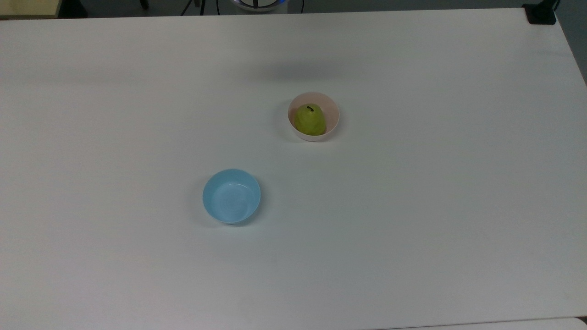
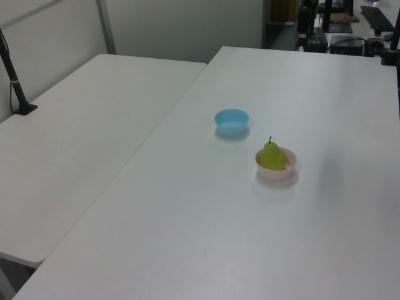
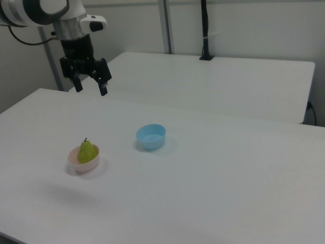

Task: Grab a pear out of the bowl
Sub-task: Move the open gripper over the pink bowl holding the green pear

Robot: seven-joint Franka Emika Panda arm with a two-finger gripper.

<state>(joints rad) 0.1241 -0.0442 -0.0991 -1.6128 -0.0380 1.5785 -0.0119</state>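
pear (image 1: 310, 120) sits upright in pink bowl (image 1: 331, 110) on white table (image 1: 412, 206), stem up, leaning toward the top view's left side of the bowl. light blue bowl (image 1: 231, 196) stands apart from it, lower-left in the top view, nothing inside. In the right view the gripper (image 3: 90, 85) hangs high above the table, well apart from the pear and up-left of it, fingers spread wide, holding nothing, pointing down. second white table (image 2: 75, 144) sits beside the main one on the left view's left
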